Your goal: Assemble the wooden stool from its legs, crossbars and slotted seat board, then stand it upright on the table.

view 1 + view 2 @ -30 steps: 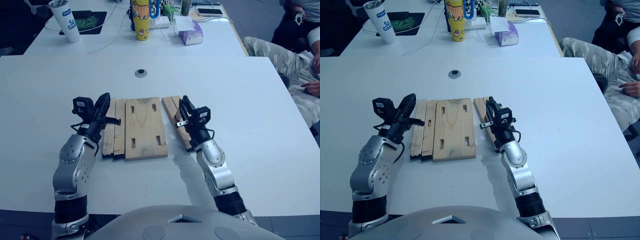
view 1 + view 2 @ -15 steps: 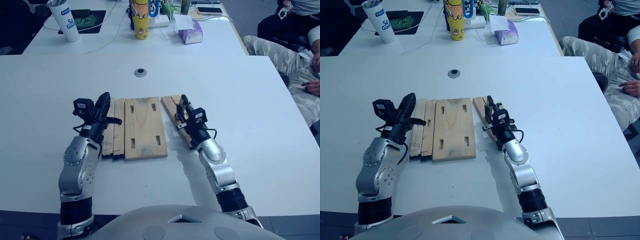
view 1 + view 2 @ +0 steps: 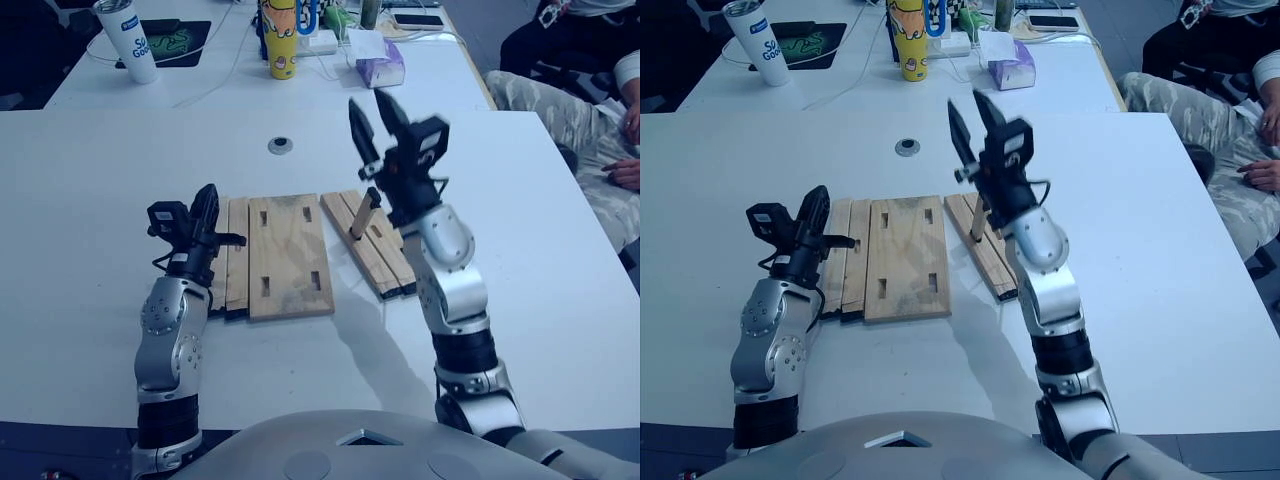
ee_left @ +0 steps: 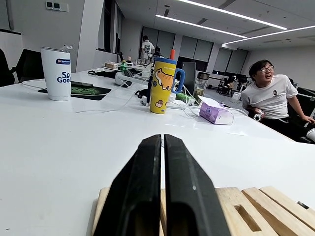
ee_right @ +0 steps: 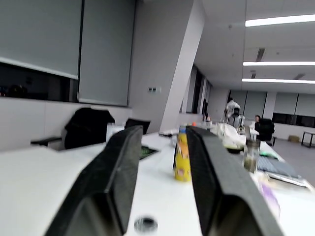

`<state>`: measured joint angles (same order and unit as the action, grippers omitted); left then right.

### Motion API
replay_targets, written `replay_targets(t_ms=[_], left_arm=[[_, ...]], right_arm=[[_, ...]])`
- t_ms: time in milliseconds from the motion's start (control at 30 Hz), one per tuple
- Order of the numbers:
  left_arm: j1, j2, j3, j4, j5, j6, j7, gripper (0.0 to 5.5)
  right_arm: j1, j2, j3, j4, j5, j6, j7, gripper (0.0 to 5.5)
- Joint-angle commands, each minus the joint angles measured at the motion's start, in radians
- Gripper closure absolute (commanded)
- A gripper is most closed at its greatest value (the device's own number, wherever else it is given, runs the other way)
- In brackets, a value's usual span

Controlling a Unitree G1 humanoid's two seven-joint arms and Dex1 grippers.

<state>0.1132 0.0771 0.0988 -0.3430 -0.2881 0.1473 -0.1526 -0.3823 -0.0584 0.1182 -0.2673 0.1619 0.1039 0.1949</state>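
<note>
Right gripper [image 3: 367,100] aloft, fingers parted, left gripper [image 3: 208,195] closed, held clear above planks [image 3: 228,255]

Tabletop [image 3: 500,200] plain white. Slotted seat board [image 3: 290,255] pale tan, streaky darker grain, slots dark. Left slats [image 3: 237,255] same pale tan, near ends dark. Right slats [image 3: 385,250] slightly warmer tan, near ends dark. Short stick [image 3: 362,213] brownish tan. Left gripper [image 3: 208,195] matte black. Right gripper [image 3: 368,102] black. Grommet [image 3: 281,147] grey, dark centre. Far side: mug [image 3: 281,40] yellow with cartoon print, blue handle; tumbler [image 3: 132,40] white with blue lettering; tissue box [image 3: 382,65] purple; mat [image 3: 170,42] black with green pattern.
</note>
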Motion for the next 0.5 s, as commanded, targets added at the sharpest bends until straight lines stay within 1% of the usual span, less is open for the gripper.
replay_targets(t_ms=[33,100,133,167,233,367,500], left_arm=[[-0.008,-0.017,-0.004,0.026,0.019,-0.026,0.014,5.38],[-0.014,-0.022,-0.002,0.035,0.022,-0.036,0.017,5.38],[-0.016,-0.024,-0.001,0.039,0.024,-0.041,0.018,5.38],[-0.017,-0.026,-0.001,0.042,0.025,-0.045,0.019,5.38],[-0.017,-0.028,-0.002,0.045,0.027,-0.051,0.021,5.38],[-0.013,-0.031,-0.004,0.046,0.029,-0.059,0.022,5.38],[-0.017,-0.030,-0.003,0.048,0.029,-0.059,0.020,5.38]], right_arm=[[-0.158,-0.002,-0.069,-0.024,0.055,0.077,-0.012,4.63],[-0.146,-0.009,-0.073,-0.002,0.059,0.090,0.000,4.99],[-0.127,-0.012,-0.068,0.009,0.057,0.093,0.008,5.07],[-0.108,-0.014,-0.065,0.016,0.057,0.096,0.014,5.33],[-0.082,-0.013,-0.059,0.018,0.055,0.100,0.020,5.48],[-0.071,-0.006,-0.054,0.004,0.053,0.108,0.023,5.48],[-0.102,0.001,-0.060,-0.004,0.054,0.099,0.021,5.48]])
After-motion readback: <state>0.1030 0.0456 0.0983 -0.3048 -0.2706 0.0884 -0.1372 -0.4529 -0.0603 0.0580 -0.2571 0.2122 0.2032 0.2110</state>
